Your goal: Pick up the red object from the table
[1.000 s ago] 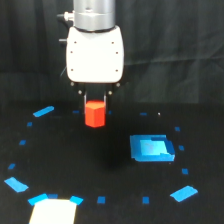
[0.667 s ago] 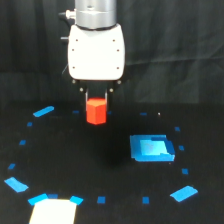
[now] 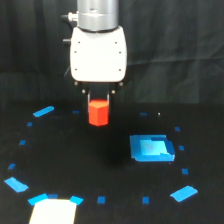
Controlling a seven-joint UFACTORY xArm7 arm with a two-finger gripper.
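The red object (image 3: 98, 113) is a small red-orange stubby block hanging just under the white gripper body in the exterior view. My gripper (image 3: 99, 100) is shut on its top, with dark fingers on either side. The block is held clear above the black table (image 3: 100, 165); a faint dark patch lies on the surface below it. The fingertips are mostly hidden behind the block.
A flat blue square pad (image 3: 151, 149) lies to the exterior view's right of the block. Small blue tape marks (image 3: 43, 112) ring the table. A pale rectangle (image 3: 52, 212) sits at the bottom left edge. Dark cloth hangs behind.
The gripper has shifted slightly to the exterior view's right with the red object in it. The block now hangs about as high above the table as a second ago.
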